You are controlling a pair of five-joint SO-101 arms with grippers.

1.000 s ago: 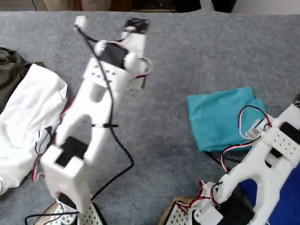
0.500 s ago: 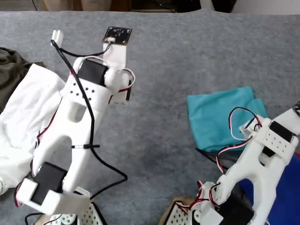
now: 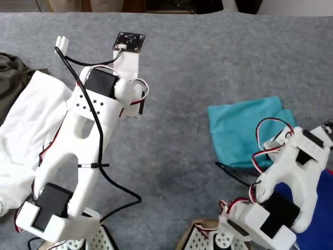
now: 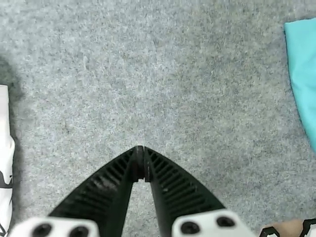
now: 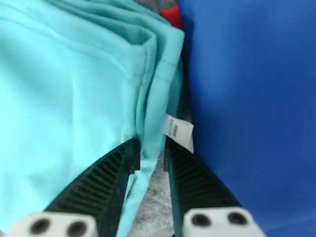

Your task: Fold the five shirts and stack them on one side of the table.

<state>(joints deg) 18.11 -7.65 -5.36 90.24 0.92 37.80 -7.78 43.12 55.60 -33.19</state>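
Note:
A folded teal shirt (image 3: 244, 130) lies right of the table's middle. My right gripper (image 5: 150, 148) hovers low over its folded hem (image 5: 148, 54), jaws a narrow gap apart, with hem fabric and grey table showing between them. Beside it lies a blue shirt (image 5: 247, 98), with a bit of red cloth (image 5: 170, 17) past it. A crumpled white shirt (image 3: 31, 135) and a dark olive one (image 3: 13, 73) lie at the left. My left gripper (image 4: 139, 150) is shut and empty above bare grey table, between the white shirt (image 4: 4, 148) and the teal one (image 4: 303, 74).
The left arm (image 3: 88, 130) stretches from the near left corner toward the table's middle, with black cables (image 3: 119, 192) trailing. The right arm (image 3: 291, 177) stands at the near right, over the blue shirt (image 3: 325, 208). Grey felt (image 3: 208, 62) covers the table.
The left arm has swung leftward, toward the white shirt. The right arm has lowered toward the teal shirt. The teal shirt has stayed put.

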